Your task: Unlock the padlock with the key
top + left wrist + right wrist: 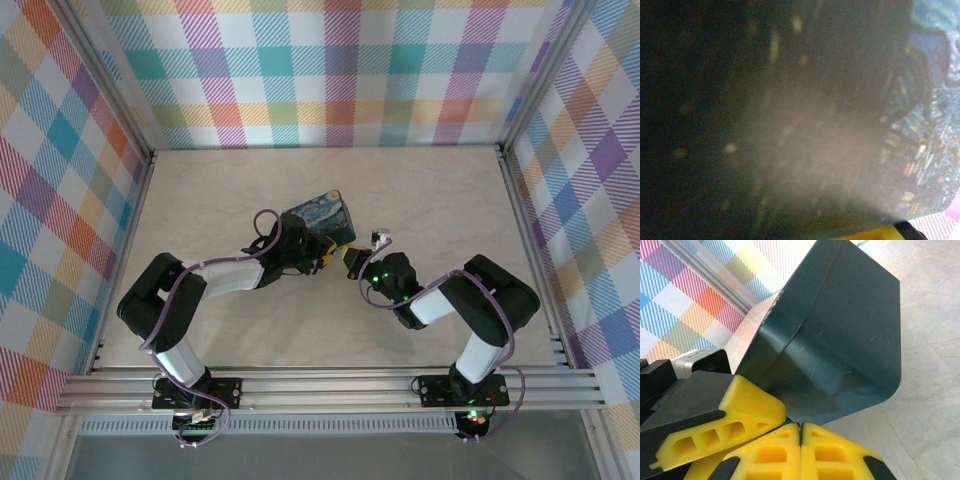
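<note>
Top view: my left tool (316, 250) at the painted box (322, 213), grip unreadable, presumed padlock (380, 238) just right; left wrist: box blurred close; right wrist: my right tool (800, 432) pressed together, whether on the key I cannot tell, so misjudged insertion might knock the padlock away.

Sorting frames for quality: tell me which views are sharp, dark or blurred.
Top view: sharp and evenly lit, the box clear. Left wrist view: dark and badly out of focus, the box's painted side a blur at the right. Right wrist view: crisp, the box's dark face carrying a soft sheen.
</note>
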Controlling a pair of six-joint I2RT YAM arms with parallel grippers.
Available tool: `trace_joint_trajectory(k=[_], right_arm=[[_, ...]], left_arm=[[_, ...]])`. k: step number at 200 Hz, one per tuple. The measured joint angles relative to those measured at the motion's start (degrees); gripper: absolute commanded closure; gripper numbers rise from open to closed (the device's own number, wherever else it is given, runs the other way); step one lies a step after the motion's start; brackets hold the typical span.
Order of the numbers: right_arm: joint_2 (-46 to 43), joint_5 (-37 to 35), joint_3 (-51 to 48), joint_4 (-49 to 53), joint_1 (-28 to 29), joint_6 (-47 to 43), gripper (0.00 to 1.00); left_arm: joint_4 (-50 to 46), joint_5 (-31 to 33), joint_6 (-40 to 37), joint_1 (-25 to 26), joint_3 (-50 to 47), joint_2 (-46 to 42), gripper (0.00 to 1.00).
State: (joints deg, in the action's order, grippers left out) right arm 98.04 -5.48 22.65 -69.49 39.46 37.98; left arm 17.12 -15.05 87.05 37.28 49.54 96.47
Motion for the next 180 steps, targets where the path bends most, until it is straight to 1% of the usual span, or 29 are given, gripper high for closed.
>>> trace_joint_trajectory(k=[97,180], right_arm=[[0.8,0.0,-1.1,-1.7,0.8,0.6,1.00],[2.4,0.9,-1.4,-1.5,1.1,0.6,1.00]], left_arm=[[0.0,1.2,0.6,0.0,-0.3,-0.7,0.96],[-0.2,0.6,0.1,0.1,-0.3,-2.1,0.96]])
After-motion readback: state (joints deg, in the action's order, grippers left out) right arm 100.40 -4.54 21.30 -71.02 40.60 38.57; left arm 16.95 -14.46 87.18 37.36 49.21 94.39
